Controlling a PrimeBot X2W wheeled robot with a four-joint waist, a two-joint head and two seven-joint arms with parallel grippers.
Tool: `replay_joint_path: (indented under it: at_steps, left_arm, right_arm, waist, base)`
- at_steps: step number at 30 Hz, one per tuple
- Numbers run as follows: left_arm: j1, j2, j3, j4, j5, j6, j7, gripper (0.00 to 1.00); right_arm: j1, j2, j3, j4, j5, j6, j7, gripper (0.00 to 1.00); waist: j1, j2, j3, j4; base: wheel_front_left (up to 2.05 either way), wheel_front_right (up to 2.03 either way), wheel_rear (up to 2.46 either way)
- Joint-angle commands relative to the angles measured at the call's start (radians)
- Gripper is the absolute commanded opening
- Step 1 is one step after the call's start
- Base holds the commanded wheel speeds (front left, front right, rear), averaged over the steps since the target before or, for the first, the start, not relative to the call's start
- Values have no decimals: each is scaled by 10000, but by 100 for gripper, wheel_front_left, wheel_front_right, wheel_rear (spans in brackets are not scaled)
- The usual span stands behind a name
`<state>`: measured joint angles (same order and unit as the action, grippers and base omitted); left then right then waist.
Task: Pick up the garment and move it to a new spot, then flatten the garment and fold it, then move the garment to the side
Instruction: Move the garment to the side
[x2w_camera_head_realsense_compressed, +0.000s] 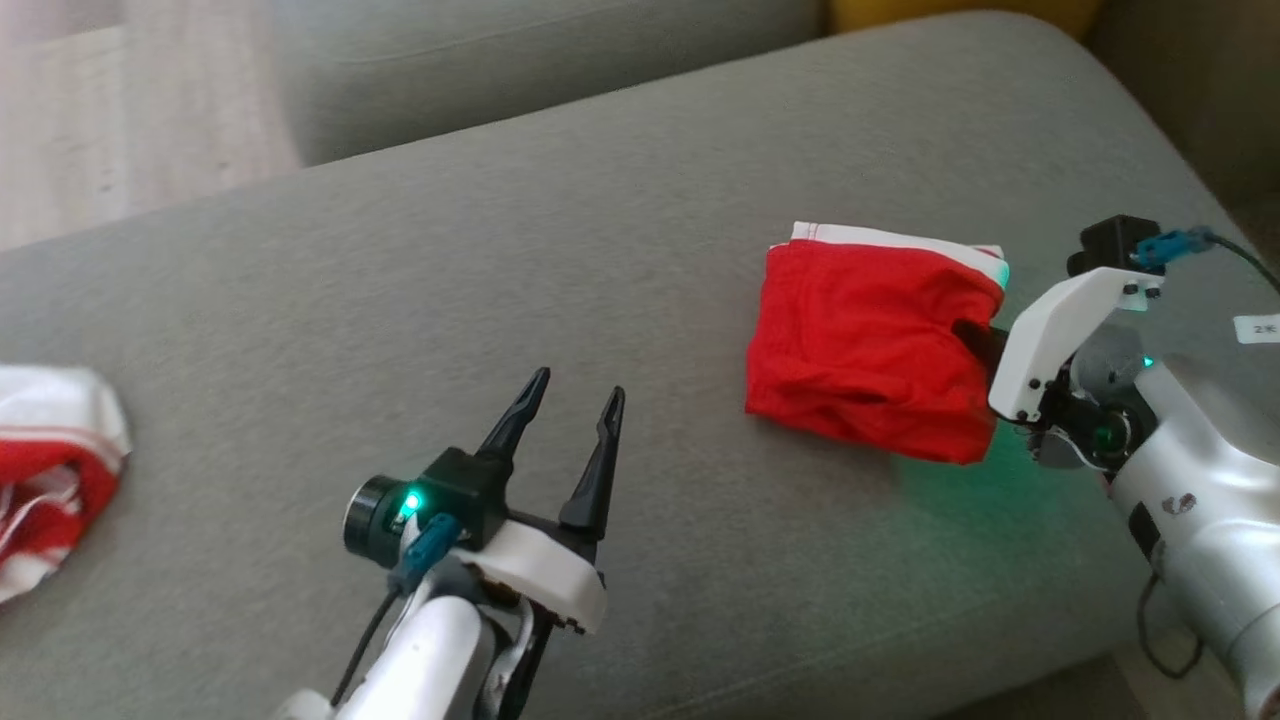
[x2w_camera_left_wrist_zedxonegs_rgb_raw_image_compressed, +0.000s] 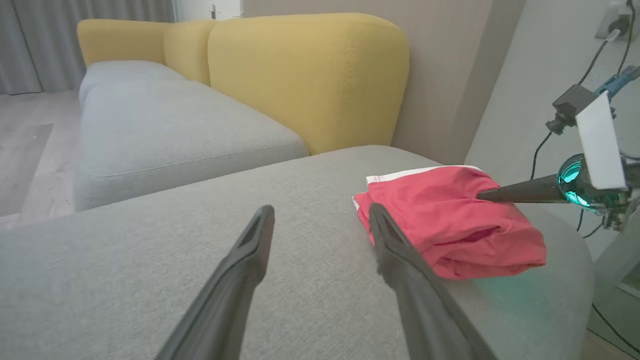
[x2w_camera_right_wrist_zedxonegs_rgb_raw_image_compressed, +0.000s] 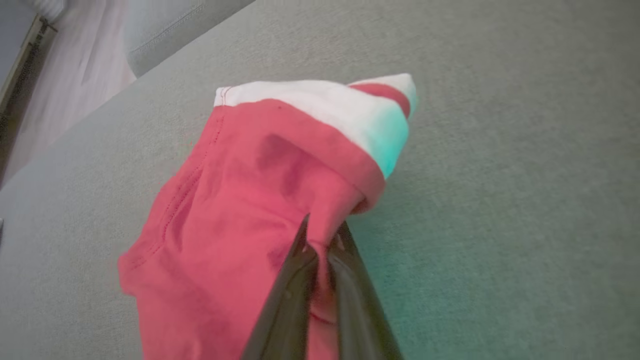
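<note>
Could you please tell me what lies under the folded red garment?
The grey cushion lies under the red garment, and a white band shows at its far edge. Anything between the folded layers is covered by cloth.

The garment (x2w_camera_head_realsense_compressed: 870, 350) is showing bright red, a white band running along its edge. The cushion (x2w_camera_head_realsense_compressed: 600, 250) is looking plain grey, green light tinting it beside the red. Another cloth (x2w_camera_head_realsense_compressed: 50, 470) is showing red-and-white stripes. The backrest (x2w_camera_left_wrist_zedxonegs_rgb_raw_image_compressed: 310, 75) is glowing mustard yellow. The left gripper (x2w_camera_head_realsense_compressed: 581, 382) is wearing black fingers.
</note>
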<state>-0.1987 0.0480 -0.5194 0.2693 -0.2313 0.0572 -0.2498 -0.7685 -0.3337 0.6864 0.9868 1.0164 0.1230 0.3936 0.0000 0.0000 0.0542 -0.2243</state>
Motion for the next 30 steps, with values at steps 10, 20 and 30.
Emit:
replay_joint_path:
  at_steps: [10, 20, 30]
  left_arm:
    - [-913, 22, 202, -308, 140, 217, -120, 100]
    - [-1642, 24, 303, -192, 712, 279, -120, 100]
    - [-1986, 23, 441, -229, 1044, 365, -120, 100]
  right_arm:
    - [-994, -842, 768, -361, 167, 77, -908, 0]
    - [-2824, -2483, 1715, 67, -742, 77, -1864, 0]
    - [-4099, -3312, 2340, 1568, -1374, 77, -1825, 0]
  waist:
    - [0, 0, 926, -413]
    - [0, 0, 2759, 492]
    - [0, 0, 3562, 881]
  base:
    - [0, 0, 0]
    - [0, 0, 0]
    - [0, 0, 0]
